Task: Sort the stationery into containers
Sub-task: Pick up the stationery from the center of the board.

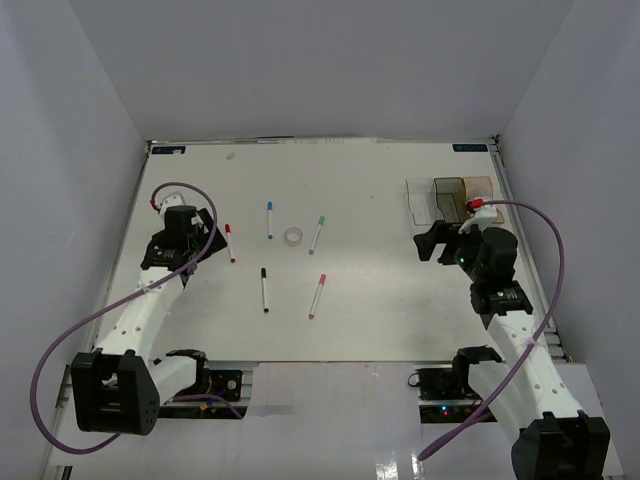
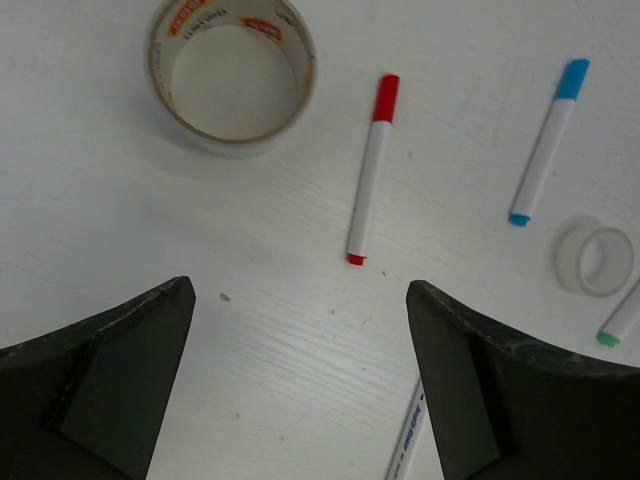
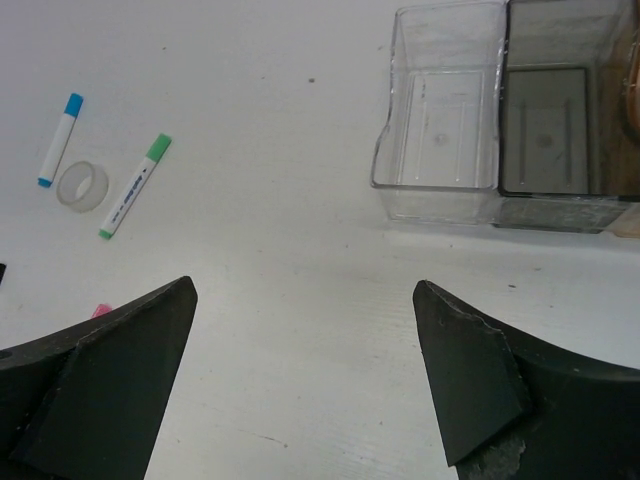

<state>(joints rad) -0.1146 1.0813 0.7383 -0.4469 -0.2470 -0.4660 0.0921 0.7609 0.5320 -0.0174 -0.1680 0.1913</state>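
Both grippers are open and empty, hovering over the white table. My left gripper [image 1: 200, 238] [image 2: 298, 290] is just near of a tan tape roll [image 2: 232, 75] and the red-capped pen [image 1: 229, 241] [image 2: 372, 168]. Towards the middle lie a blue-capped pen [image 1: 269, 219] [image 2: 547, 140], a clear tape roll [image 1: 293, 236] [image 2: 595, 255], a green-capped pen [image 1: 317, 234] [image 3: 135, 185], a black-capped pen [image 1: 264, 289] and a pink-capped pen [image 1: 317, 296]. My right gripper [image 1: 432, 243] [image 3: 305, 288] is in front of the joined bins: clear [image 1: 421, 200] [image 3: 440, 110], smoky grey [image 1: 449, 198] [image 3: 545, 120], amber [image 1: 478, 190].
Grey walls close in the table on the left, back and right. The bins stand close to the right wall. The left arm hides the tan tape roll in the top view. Purple cables loop beside both arms.
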